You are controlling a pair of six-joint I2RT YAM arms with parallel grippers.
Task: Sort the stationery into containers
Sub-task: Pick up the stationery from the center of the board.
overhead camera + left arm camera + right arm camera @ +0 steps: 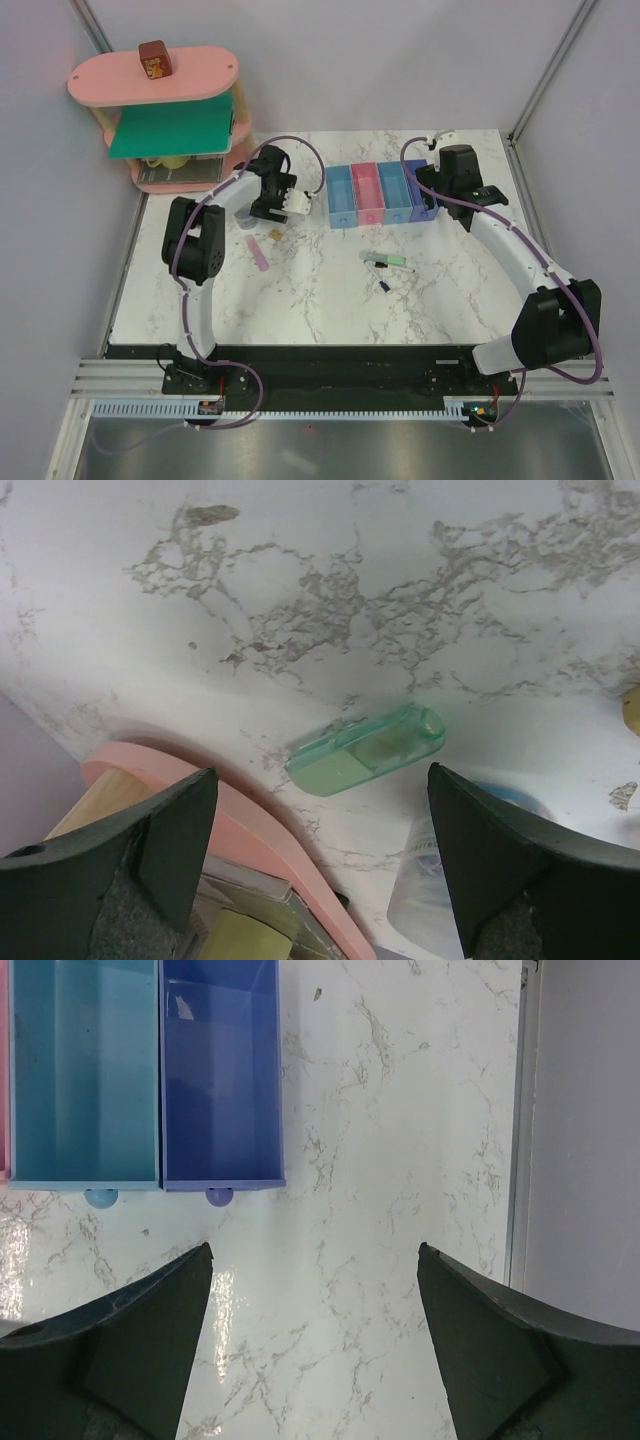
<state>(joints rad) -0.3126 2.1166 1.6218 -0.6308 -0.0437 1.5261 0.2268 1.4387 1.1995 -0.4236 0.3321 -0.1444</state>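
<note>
The containers (pixel 380 195) are a row of four joined bins at the table's middle back. My left gripper (pixel 265 207) hangs open just left of them, over a mint green bar (pixel 365 750) that lies flat between and slightly beyond its fingertips, untouched. A translucent bluish round piece (pixel 440 880) sits by the right finger. The lilac-pink bar (pixel 259 253) and a tiny tan piece (pixel 273 234) lie nearby. Two pens with a mint bar (pixel 390 262) rest mid-table. My right gripper (pixel 315 1250) is open and empty over bare marble, right of the darker blue bin (pixel 220 1070).
A pink oval shelf (pixel 160 80) with a green panel and a brown block on top stands back left; its base (pixel 250 830) lies close under my left finger. The table's right edge and wall (pixel 525 1110) run just beside my right gripper.
</note>
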